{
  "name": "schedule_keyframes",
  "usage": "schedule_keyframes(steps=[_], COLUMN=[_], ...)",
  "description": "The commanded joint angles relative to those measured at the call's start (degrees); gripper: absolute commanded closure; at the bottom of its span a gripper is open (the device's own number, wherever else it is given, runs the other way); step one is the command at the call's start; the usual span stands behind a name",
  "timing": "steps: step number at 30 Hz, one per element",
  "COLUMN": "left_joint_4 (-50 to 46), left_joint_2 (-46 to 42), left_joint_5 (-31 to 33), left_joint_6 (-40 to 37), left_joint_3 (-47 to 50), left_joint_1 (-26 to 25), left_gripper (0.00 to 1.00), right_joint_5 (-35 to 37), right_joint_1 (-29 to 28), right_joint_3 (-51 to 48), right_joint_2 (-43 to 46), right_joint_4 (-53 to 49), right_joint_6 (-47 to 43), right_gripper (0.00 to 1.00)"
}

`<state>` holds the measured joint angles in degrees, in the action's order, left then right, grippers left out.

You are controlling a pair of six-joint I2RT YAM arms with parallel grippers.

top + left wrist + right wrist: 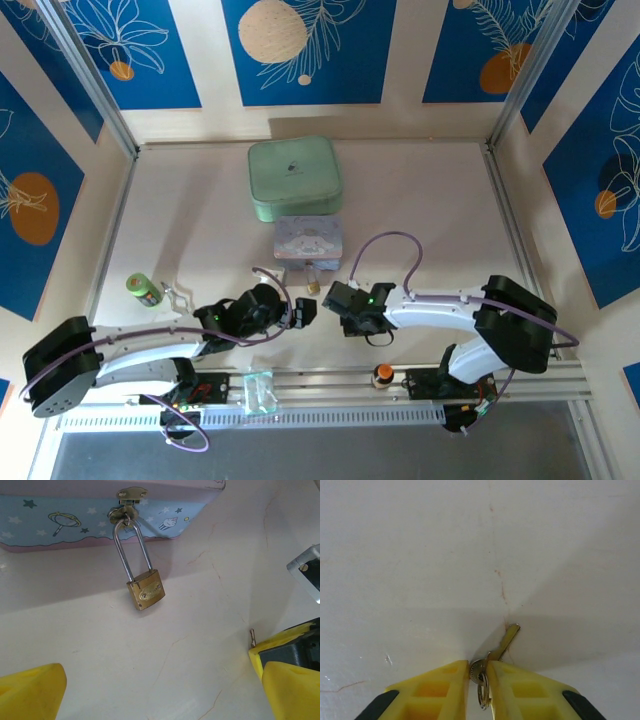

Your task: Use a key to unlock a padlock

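Observation:
The small brass padlock (146, 589) hangs by its long silver shackle (131, 545) from the hasp of the pale blue tin (75, 515), with its body resting on the table. In the top view the padlock (313, 285) lies just in front of the tin (309, 240). My left gripper (160, 695) is open, and its yellow fingers (30, 692) stand wide apart, short of the padlock. My right gripper (479, 672) is shut on the head of the thin silver key (505, 642); the blade points up and to the right, and a small ring hangs between the fingers. From above, both grippers (303, 310) (338, 298) sit close together below the padlock.
A mint green case (294, 178) sits behind the tin. At the left are a green can (143, 289) and a silver wire clip (175, 296). On the front rail stand an orange-topped knob (382, 375) and a clear plastic piece (258, 390).

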<state>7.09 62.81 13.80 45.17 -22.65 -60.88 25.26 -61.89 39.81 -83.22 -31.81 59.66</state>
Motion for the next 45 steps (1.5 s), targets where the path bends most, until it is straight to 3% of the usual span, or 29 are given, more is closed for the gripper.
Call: schedule_keyframes(steps=[1,13,18,24,32,38,45], left_joint_4=[1.9,3.2,4.6,5.3,4.9,5.7,5.9], left_joint_2=[0.6,1.9,2.6,4.2,5.9,7.3,8.5], left_joint_5=[0.3,0.1,-0.2,-1.1,-1.5,-2.0,-1.9], left_joint_6=[0.8,1.9,2.2,2.5,2.1,2.6,3.5], left_joint_3=[0.3,0.2,0.5,-0.5,-1.6,-1.9,-2.1], left_joint_1=[-0.4,-0.4,-0.3,-0.4,-0.4,-0.4,-0.4], left_gripper=[0.00,0.00,0.01,0.00,0.00,0.01,0.01], right_joint_5=[-1.2,2.0,4.2,1.0,-0.5,-2.5,-10.6], right_joint_1=[0.5,0.0,-1.6,0.5,2.3,2.8,6.7], right_joint_3=[-2.5,-0.9,-0.5,-0.1,-3.4,-5.2,-8.6], right_joint_2=[-3.7,-6.2,-2.4,3.3,4.9,5.2,5.5], right_joint_4=[-8.2,-12.8,-12.1,-11.3,-8.5,-3.8,1.3], right_joint_6=[1.1,3.0,-0.1,-2.3,-2.8,-9.0,-10.8], right_gripper=[0.75,0.73,0.72,0.69,0.65,0.65,0.69])
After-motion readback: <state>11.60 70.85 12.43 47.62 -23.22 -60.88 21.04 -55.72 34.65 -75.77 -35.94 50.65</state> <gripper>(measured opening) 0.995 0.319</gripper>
